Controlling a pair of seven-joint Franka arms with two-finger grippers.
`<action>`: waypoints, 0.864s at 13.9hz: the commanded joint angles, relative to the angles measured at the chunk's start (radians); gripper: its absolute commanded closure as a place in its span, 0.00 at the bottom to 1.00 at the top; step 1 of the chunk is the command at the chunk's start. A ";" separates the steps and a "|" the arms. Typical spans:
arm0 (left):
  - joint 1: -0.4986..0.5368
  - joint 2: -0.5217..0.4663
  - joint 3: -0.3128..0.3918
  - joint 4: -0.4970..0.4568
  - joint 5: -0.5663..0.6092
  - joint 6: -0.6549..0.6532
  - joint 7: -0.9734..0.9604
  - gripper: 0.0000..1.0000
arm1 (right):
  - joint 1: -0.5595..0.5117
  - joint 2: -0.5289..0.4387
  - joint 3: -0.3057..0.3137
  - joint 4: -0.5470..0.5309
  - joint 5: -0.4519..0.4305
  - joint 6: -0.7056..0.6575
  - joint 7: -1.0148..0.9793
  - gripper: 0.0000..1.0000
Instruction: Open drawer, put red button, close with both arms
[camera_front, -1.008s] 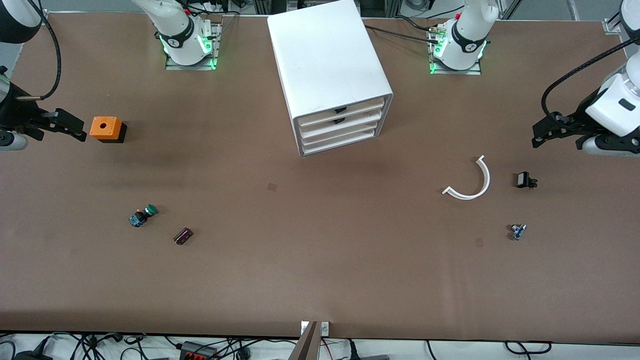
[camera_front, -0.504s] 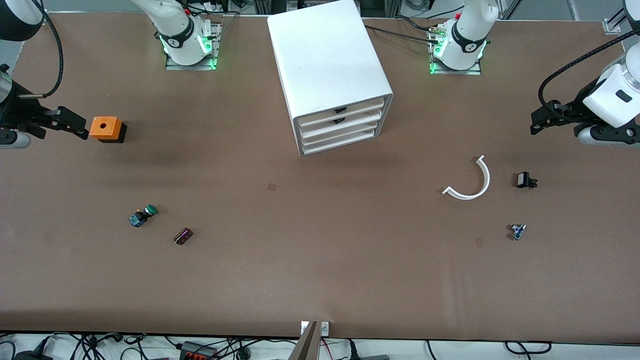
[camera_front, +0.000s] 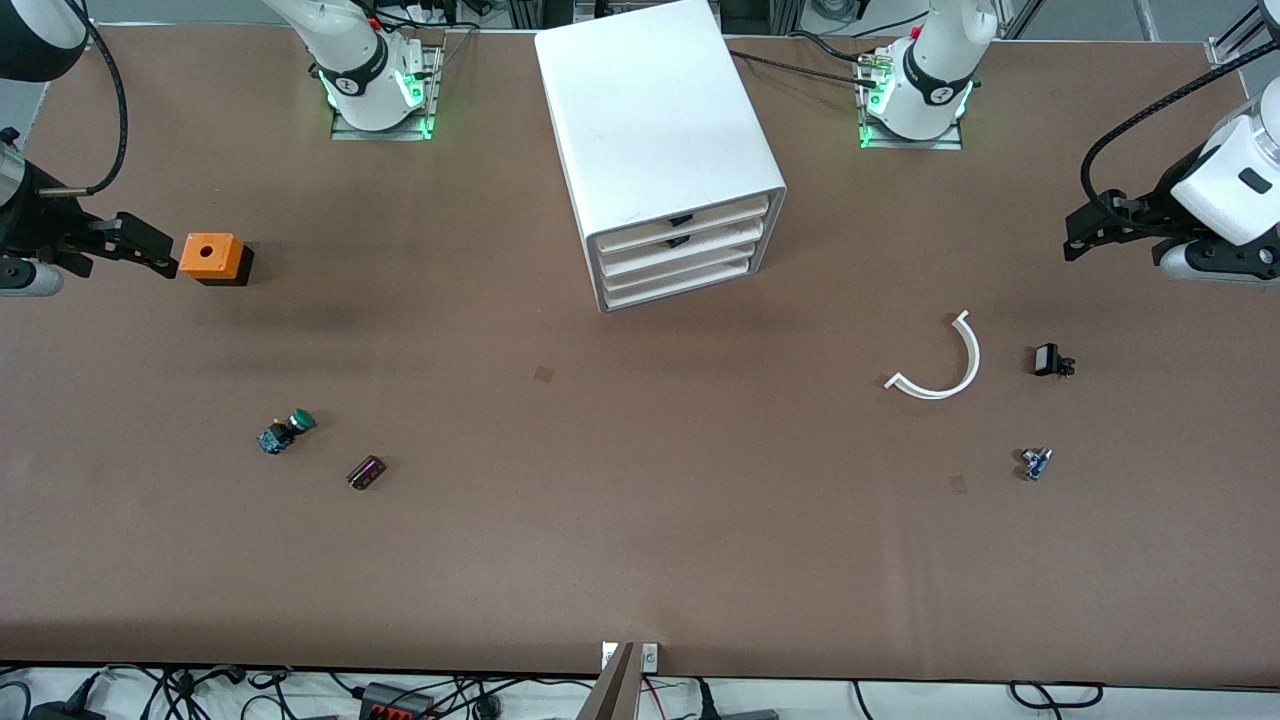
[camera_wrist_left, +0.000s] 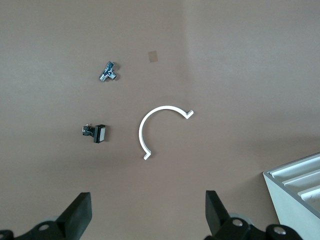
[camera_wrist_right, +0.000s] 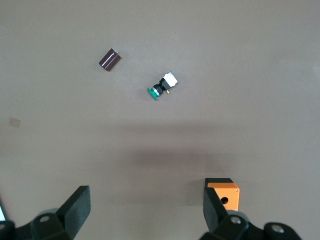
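The white four-drawer cabinet (camera_front: 660, 120) stands at the middle of the table near the arms' bases. Its second drawer from the top (camera_front: 684, 243) is shut flush, its black handle notch showing. No red button shows in any view. My left gripper (camera_front: 1085, 232) is open and empty in the air at the left arm's end of the table; in the left wrist view (camera_wrist_left: 148, 220) its fingers stand wide apart. My right gripper (camera_front: 148, 250) is open and empty in the air beside the orange box (camera_front: 206, 255); it also shows in the right wrist view (camera_wrist_right: 147, 215).
A green-capped button (camera_front: 286, 431) and a small dark purple part (camera_front: 366, 471) lie toward the right arm's end. A white curved strip (camera_front: 948, 362), a small black part (camera_front: 1050, 360) and a tiny blue-silver part (camera_front: 1035, 462) lie toward the left arm's end.
My left gripper has shifted upward in the front view, away from the small black part. My right gripper has shifted slightly the same way beside the orange box. The objects have not moved.
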 joint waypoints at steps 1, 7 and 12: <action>-0.007 -0.004 0.002 0.013 -0.010 -0.012 0.021 0.00 | -0.012 -0.009 0.016 0.012 -0.003 -0.022 0.012 0.00; -0.011 0.003 0.002 0.014 -0.007 -0.017 0.018 0.00 | -0.009 -0.009 0.016 0.012 -0.003 -0.022 0.012 0.00; -0.011 0.003 0.000 0.014 -0.006 -0.021 0.017 0.00 | -0.009 -0.007 0.016 0.014 -0.003 -0.021 0.012 0.00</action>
